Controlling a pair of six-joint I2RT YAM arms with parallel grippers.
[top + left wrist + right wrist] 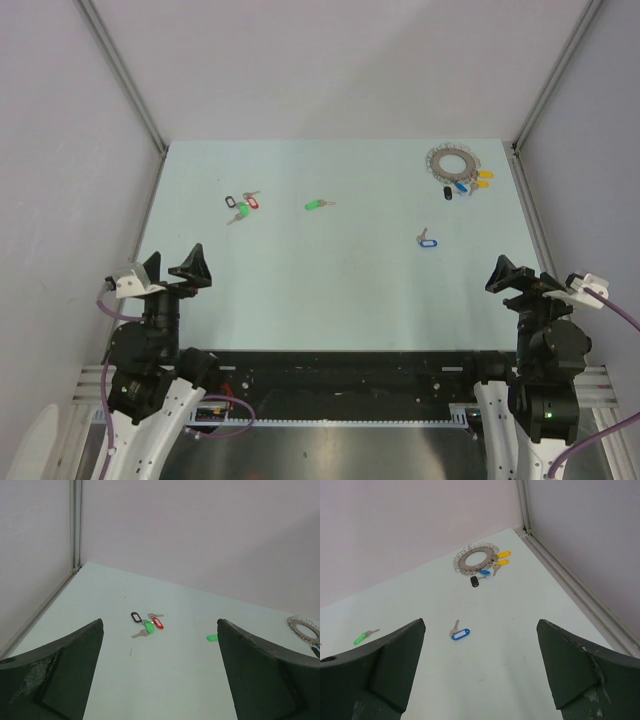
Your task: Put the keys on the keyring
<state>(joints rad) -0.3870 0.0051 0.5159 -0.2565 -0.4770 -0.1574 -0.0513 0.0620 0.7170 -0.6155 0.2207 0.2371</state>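
Right wrist: blue-tagged key point(460, 632) lies ahead of right claw point(480, 623).

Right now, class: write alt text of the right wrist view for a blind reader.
A large grey coiled-wire keyring lies near the table's far right corner with yellow-, blue- and black-tagged keys beside it. Nearer lie a silver key with a blue plastic tag and one with a green tag, framed by two open dark fingers.

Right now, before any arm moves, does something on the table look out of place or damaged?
Nothing looks damaged or spilled. Five keys simply lie loose, apart from the keyring: three clustered at the left, the green-tagged key mid-table and the blue-tagged key nearer the right side.
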